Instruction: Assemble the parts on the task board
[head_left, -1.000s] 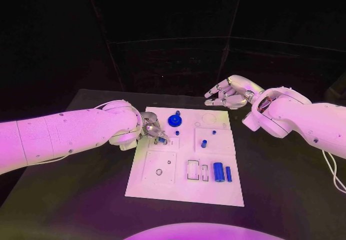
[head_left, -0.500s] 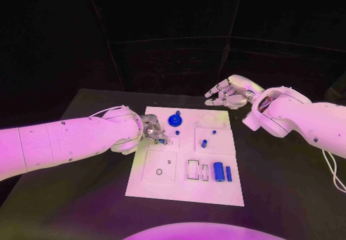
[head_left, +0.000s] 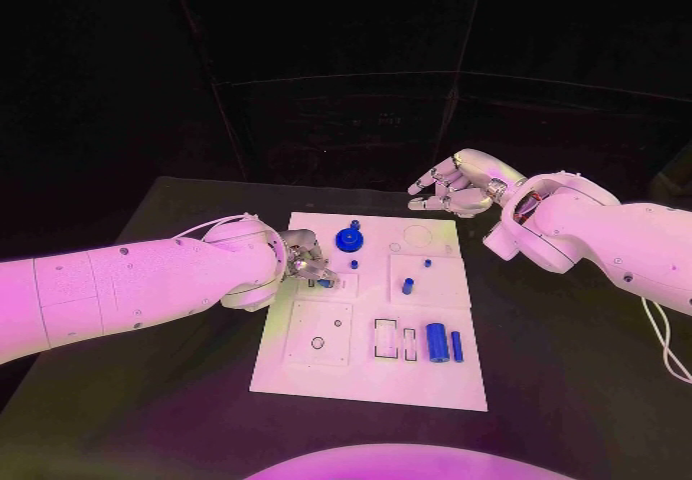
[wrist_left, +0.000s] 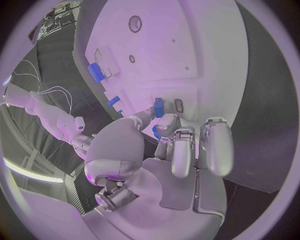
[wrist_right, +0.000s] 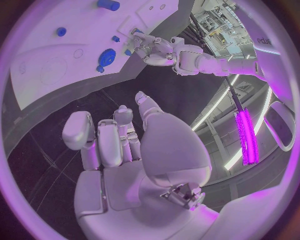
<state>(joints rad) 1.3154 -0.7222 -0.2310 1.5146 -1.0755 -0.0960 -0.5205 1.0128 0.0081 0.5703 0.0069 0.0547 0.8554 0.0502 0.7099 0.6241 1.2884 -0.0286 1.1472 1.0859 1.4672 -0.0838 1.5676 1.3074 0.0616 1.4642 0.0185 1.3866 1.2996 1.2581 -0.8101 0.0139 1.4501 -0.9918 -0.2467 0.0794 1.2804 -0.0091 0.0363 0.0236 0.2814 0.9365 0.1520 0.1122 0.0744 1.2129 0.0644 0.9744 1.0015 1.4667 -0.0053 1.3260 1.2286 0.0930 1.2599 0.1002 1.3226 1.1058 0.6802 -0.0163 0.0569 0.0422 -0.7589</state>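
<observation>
Little has moved: small blue peg (wrist_left: 159, 107) stays pinched in left hand (head_left: 304, 256) fingers at white task board (head_left: 433, 390) left edge, mid-insertion on black counter (head_left: 577, 380). Right hand (head_left: 451, 186) hovers far-right, fingers loosely curled, empty. Next: align, press down.

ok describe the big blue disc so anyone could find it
Start at the white task board mid-table and go to its far edge. The disc lies there, just past the left hand. It is the one wide, round blue part; the others are slim pegs or cylinders.
</observation>
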